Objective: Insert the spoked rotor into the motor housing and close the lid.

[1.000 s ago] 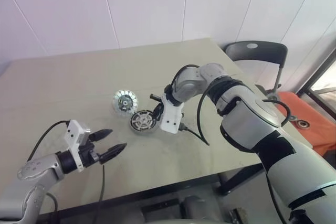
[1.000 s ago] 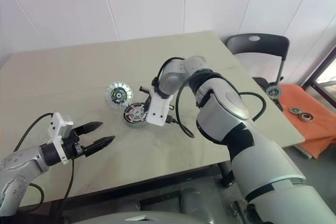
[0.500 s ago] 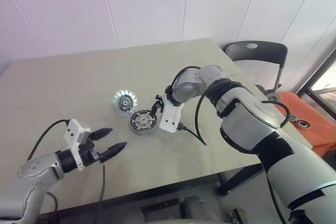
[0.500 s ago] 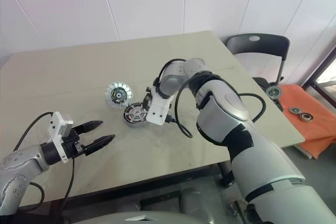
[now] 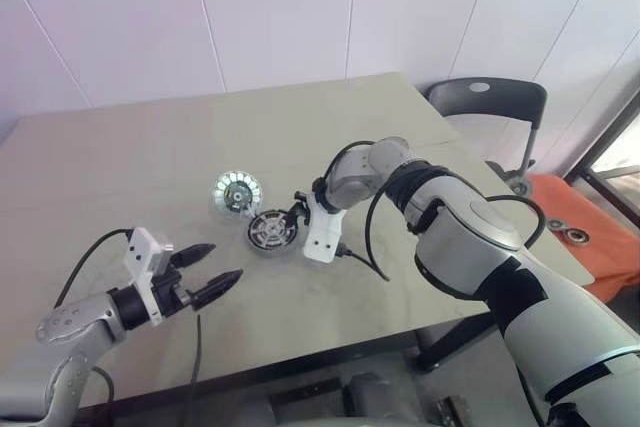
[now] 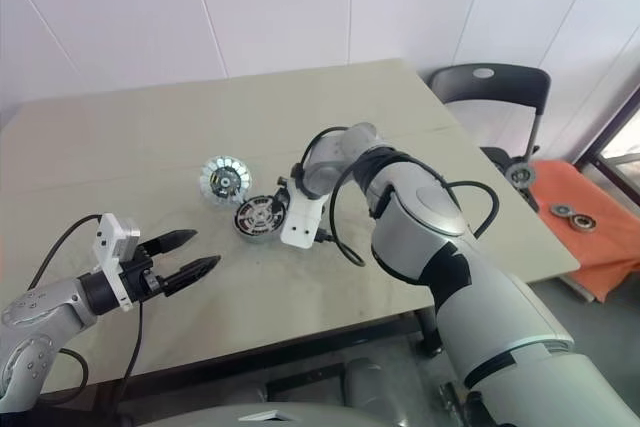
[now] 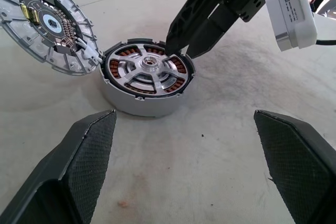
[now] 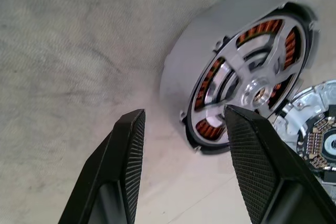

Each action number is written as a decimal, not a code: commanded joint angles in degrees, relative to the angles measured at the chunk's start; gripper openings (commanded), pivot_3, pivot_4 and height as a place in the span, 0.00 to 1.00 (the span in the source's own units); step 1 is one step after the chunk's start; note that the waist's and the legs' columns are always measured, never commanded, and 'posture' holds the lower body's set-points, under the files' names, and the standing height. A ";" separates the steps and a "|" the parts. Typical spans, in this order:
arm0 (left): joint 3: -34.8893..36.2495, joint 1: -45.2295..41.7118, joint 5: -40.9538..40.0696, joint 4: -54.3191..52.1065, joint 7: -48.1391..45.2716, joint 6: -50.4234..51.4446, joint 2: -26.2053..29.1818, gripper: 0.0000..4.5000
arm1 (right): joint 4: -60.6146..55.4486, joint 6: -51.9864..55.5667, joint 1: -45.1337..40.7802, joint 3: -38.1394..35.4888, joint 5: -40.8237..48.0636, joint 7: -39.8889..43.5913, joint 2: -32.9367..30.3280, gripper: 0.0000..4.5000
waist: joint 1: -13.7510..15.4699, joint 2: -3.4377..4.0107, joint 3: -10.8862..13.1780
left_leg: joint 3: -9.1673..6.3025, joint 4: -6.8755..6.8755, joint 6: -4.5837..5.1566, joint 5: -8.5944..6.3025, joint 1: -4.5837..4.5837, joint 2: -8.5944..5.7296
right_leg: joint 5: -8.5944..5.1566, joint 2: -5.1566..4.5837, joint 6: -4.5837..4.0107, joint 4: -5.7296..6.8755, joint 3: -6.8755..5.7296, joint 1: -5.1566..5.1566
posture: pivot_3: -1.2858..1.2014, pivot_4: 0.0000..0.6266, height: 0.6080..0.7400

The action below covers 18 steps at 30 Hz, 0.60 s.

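**Right arm sinks onto the housing rim**

Lower now than a second ago, the right gripper has come down at the far-right edge of the motor housing, and its jaws have parted a little. They stand partly open with nothing between them; one fingertip rests over the rim, the other over bare table just outside the wall. The spoked rotor already sits inside the housing, copper windings showing between its spokes. The lid lies face-up, touching the housing on the side away from that gripper. So the next thing to pick lies beyond the housing from the right claw. The left gripper hangs wide open and empty, well apart, nearer the table's front edge.
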 commanded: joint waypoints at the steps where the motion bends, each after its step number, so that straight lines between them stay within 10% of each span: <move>1: 0.21 -0.46 -0.49 -1.80 0.16 -0.57 -0.05 1.00 | -0.41 -0.72 -0.35 -0.13 0.29 -0.83 0.40 0.56 | 0.04 0.00 0.00 | 0.00 0.01 0.00 0.00 0.00 0.00 | 0.00 0.00 0.00 0.00 0.00 0.00 | 0.52 0.00 1.00; 18: -0.43 -1.06 -0.02 -1.28 0.50 -0.76 -0.78 1.00 | -0.41 -2.57 0.00 0.42 -0.36 -1.65 0.19 0.56 | -0.01 0.00 0.00 | -0.01 0.22 0.00 0.00 0.02 0.00 | -0.12 0.02 -0.20 0.33 0.00 -0.02 | 0.52 0.00 1.00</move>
